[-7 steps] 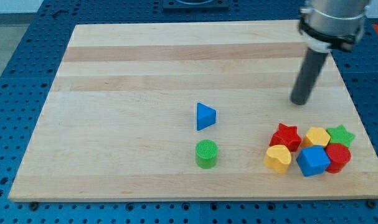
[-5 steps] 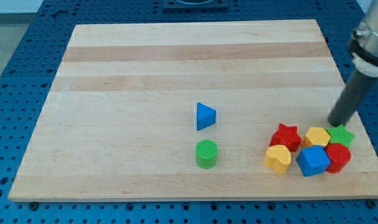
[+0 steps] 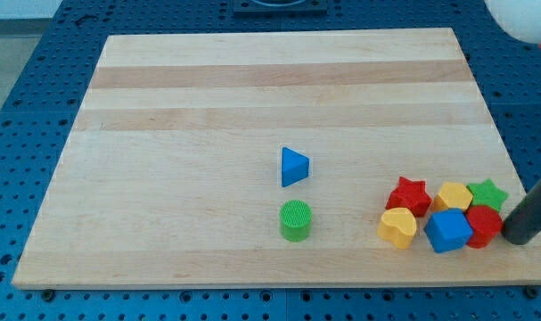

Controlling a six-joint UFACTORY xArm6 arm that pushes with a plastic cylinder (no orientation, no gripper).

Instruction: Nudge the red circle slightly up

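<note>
The red circle (image 3: 484,226) sits near the board's lower right corner, in a tight cluster with a blue cube (image 3: 447,231), a yellow heart (image 3: 397,226), a red star (image 3: 409,195), a yellow hexagon (image 3: 454,196) and a green star (image 3: 489,193). My tip (image 3: 517,239) is just to the right of the red circle, slightly lower, very close to it or touching it. The rod slants up to the view's right edge.
A blue triangle (image 3: 293,167) and a green circle (image 3: 296,220) stand apart near the board's middle. The wooden board (image 3: 252,89) lies on a blue perforated table; its right edge is next to my tip.
My tip has moved from above the cluster, right and down, past the green star, to the right side of the red circle. The blocks have not visibly moved.
</note>
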